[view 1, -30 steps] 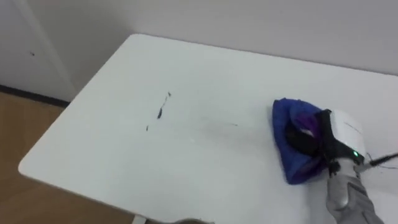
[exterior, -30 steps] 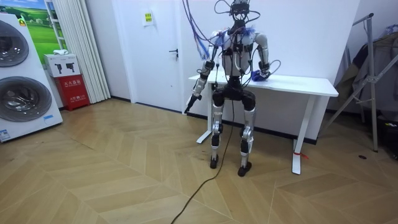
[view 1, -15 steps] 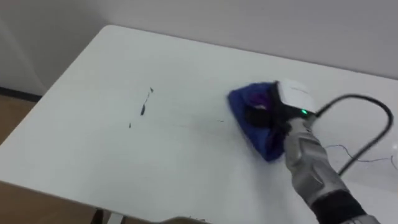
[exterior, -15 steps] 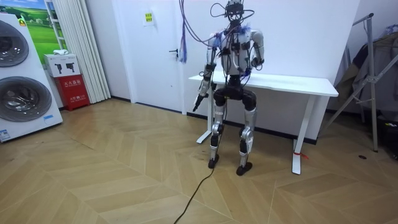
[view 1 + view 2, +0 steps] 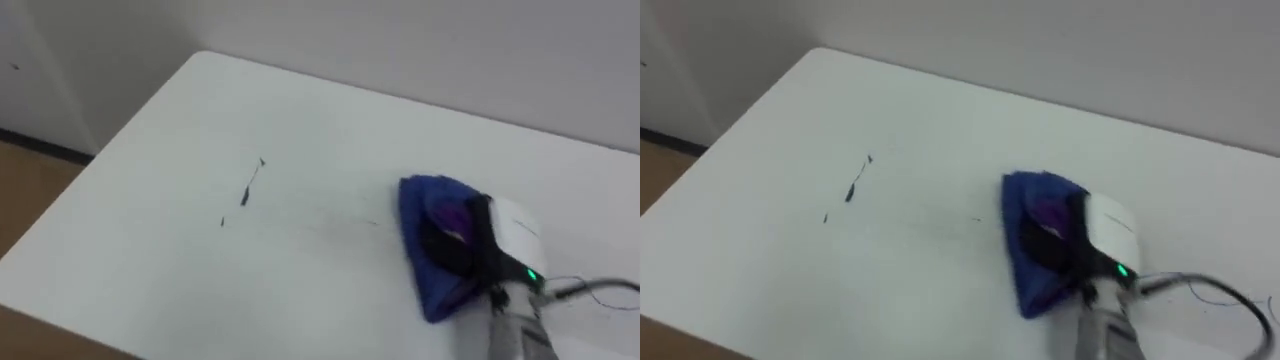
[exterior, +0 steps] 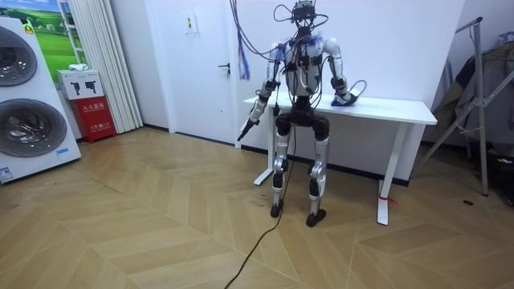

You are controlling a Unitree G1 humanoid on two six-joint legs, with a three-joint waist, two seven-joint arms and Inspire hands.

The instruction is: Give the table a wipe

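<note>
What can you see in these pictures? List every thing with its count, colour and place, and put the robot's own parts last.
table: one, white, against the wall, in front of the robot
cloth: one, blue, on the table's right half
marks: a few, dark, on the table to the left of the cloth
washing machines: two, white, stacked at the room view's left
box: one, red, on the floor beside the washing machines
door: one, white, behind the table's left end
rack: one, grey metal, at the room view's right
floor: one, brown wood, under it all
right robot hand: one, dark, gripping the cloth and moving it across the table
left robot hand: one, dark, hanging beside the table's left end
</note>
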